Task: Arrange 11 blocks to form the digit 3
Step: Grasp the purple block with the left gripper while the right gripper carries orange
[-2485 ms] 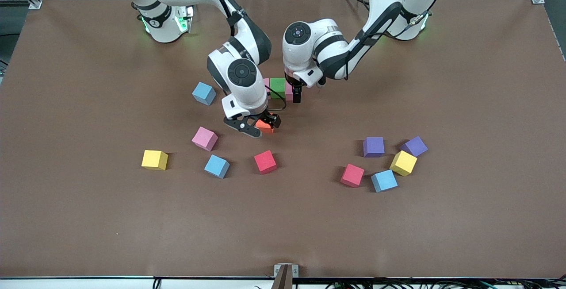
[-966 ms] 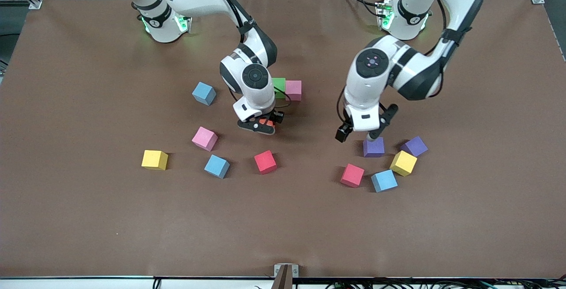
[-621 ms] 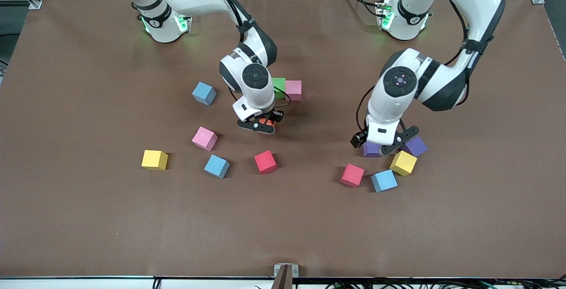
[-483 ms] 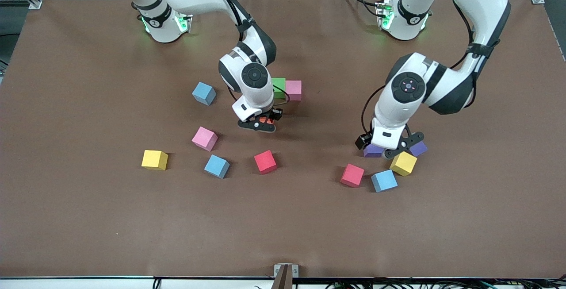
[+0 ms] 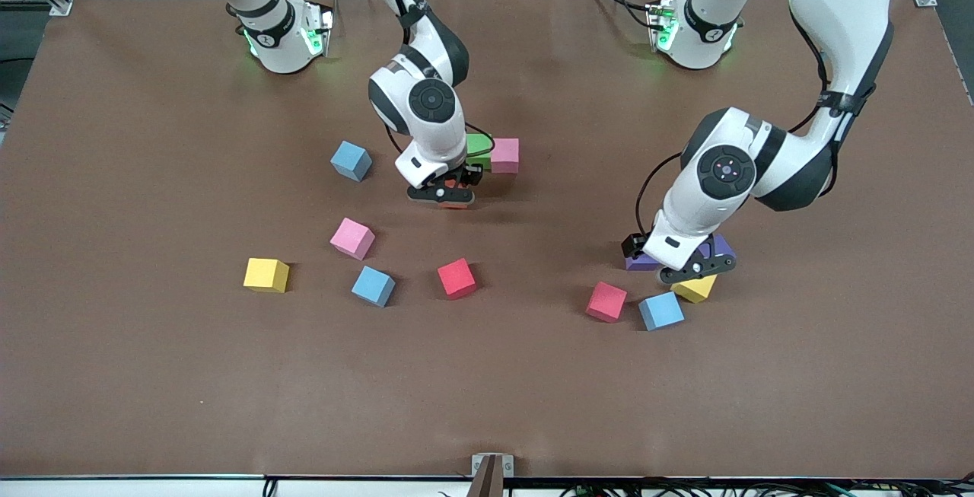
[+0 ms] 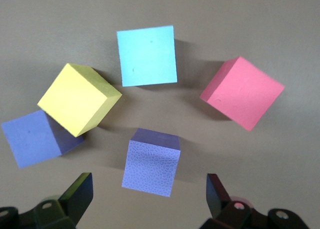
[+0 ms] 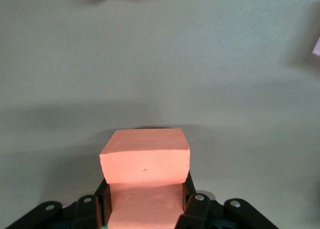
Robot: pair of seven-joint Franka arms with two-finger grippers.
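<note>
My right gripper [image 5: 447,194] is shut on the orange block [image 7: 146,164], which also shows in the front view as the orange block [image 5: 455,203]. It hangs low over the mat, close to the green block [image 5: 479,145] and the pink block [image 5: 504,155] that touch in a row. My left gripper [image 6: 148,201] is open and hangs over a purple block [image 6: 151,161], with one finger on each side and clear of it. In the front view the left gripper [image 5: 686,267] partly hides that purple block [image 5: 636,259] and a yellow block [image 5: 696,289].
Around the left gripper lie a second purple block [image 6: 32,137], a light blue block [image 5: 660,310] and a red block [image 5: 606,301]. Toward the right arm's end lie a light blue block [image 5: 351,160], a pink block [image 5: 352,238], a yellow block [image 5: 266,275], another light blue block [image 5: 373,285] and a red block [image 5: 456,278].
The right gripper has carried the orange block closer to the green and pink blocks. The left arm has swung away from that row and come up over the purple block.
</note>
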